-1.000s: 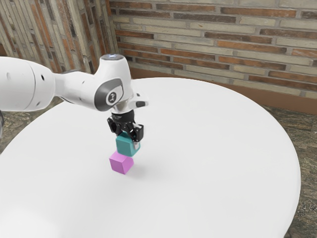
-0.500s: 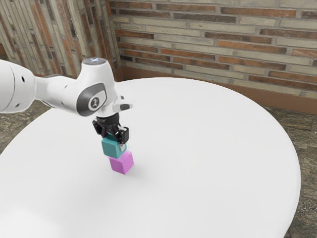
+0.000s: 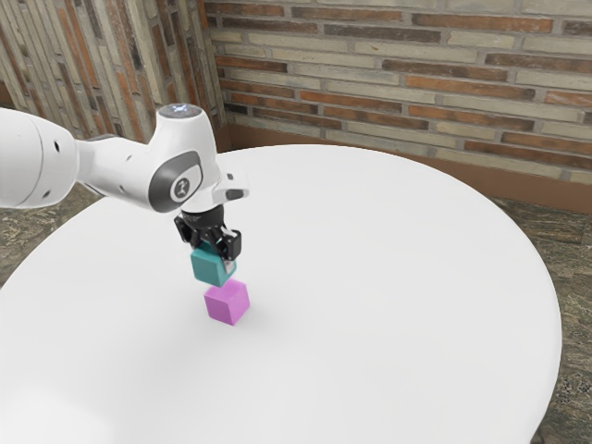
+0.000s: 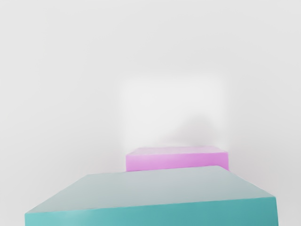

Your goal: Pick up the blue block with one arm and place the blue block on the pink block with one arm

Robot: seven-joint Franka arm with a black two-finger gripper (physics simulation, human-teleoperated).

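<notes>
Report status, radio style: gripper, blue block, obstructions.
Gripper shut on blue block. Block held above pink block, off-centre. Nothing in the way.

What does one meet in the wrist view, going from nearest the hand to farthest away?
blue block → pink block → white table

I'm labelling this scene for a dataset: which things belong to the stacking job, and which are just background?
Job: blue block, held in the gripper; pink block, resting on the table.
Background: white table; brick wall.
</notes>
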